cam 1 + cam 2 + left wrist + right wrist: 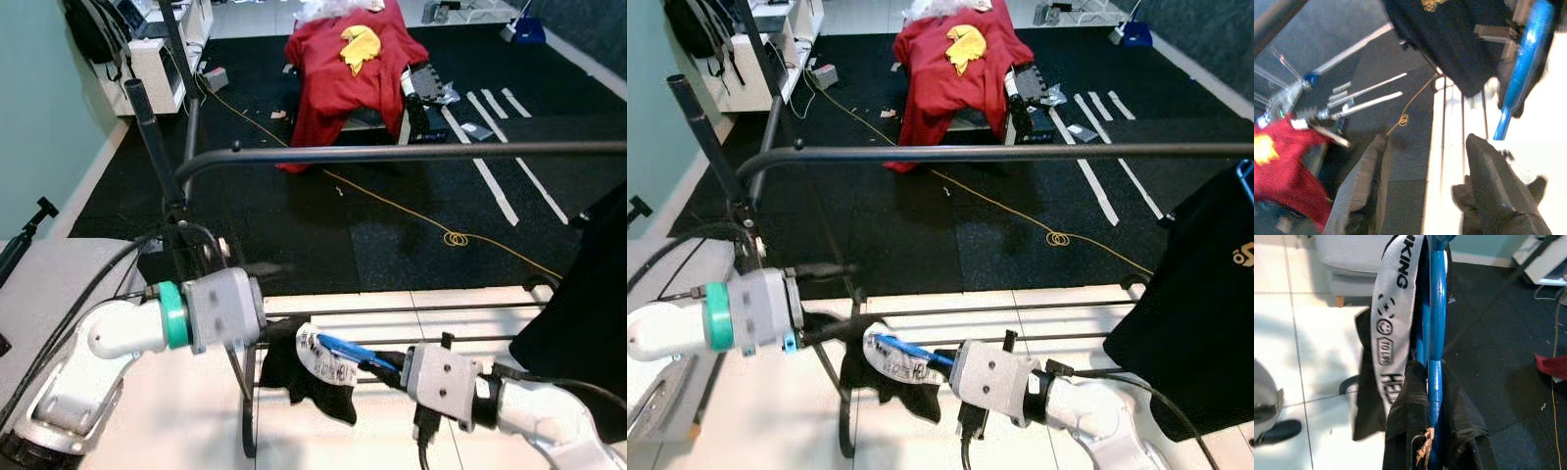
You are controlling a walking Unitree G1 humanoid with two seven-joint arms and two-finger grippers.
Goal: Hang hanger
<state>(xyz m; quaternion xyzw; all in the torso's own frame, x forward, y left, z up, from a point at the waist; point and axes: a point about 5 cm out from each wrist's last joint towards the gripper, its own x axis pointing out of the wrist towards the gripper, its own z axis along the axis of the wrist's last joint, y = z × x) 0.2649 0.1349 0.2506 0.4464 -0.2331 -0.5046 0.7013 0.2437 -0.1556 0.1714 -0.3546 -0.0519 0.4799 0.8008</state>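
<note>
Right gripper [387, 360], well above the white tiled floor [176, 411], closed on a blue hanger [351, 350] carrying a black garment [309, 377] with a white printed band. Left gripper [1425, 191], fingers spread and holding nothing, beside it, below the dark clothes rail [411, 152].

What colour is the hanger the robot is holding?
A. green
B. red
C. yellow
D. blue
D: the hanger gripped in the right tool is bright blue, with a black garment draped on it.
</note>
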